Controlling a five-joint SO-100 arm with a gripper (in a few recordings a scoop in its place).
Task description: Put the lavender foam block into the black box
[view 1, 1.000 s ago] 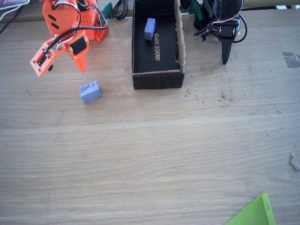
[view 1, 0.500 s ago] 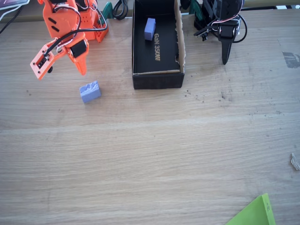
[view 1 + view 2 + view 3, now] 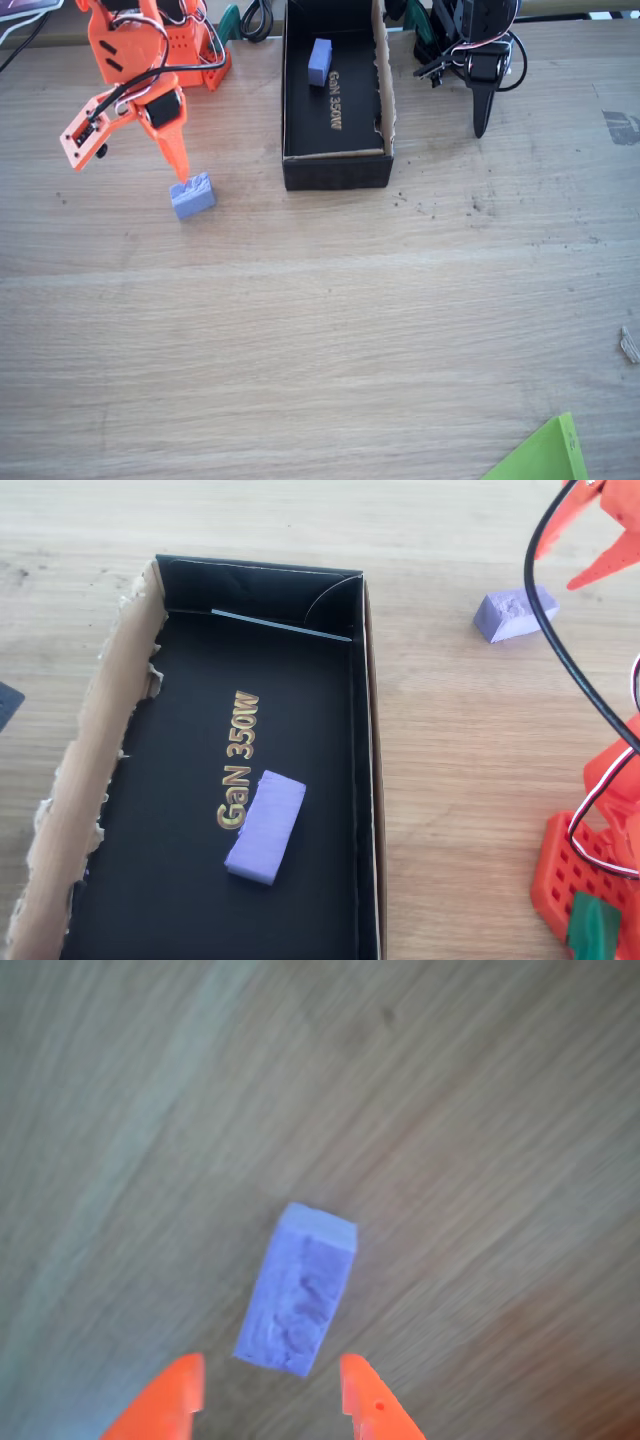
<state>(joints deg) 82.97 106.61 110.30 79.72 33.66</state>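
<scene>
Hovering open claw (image 3: 268, 1397) over 1 lavender foam block (image 3: 297, 1302), 2nd block (image 3: 266, 826) in black box (image 3: 90, 780)

Small lavender foam block (image 3: 297, 1291), jagged face up, lies on wood-grain table (image 3: 480, 1110); orange two-finger gripper (image 3: 270, 1395) spread apart, tips flanking its near end, not touching.

- lavender foam block (image 3: 192, 195): blue-violet, one rough jagged face
- black box (image 3: 345, 600): black inside, raw brown torn edge, gold "GaN 350W" lettering
- smooth block (image 3: 266, 826) in box: same lavender
- gripper (image 3: 270, 1392): bright orange
- table (image 3: 320, 330): light wood grain
- lime-green sheet (image 3: 540, 455) at corner
</scene>
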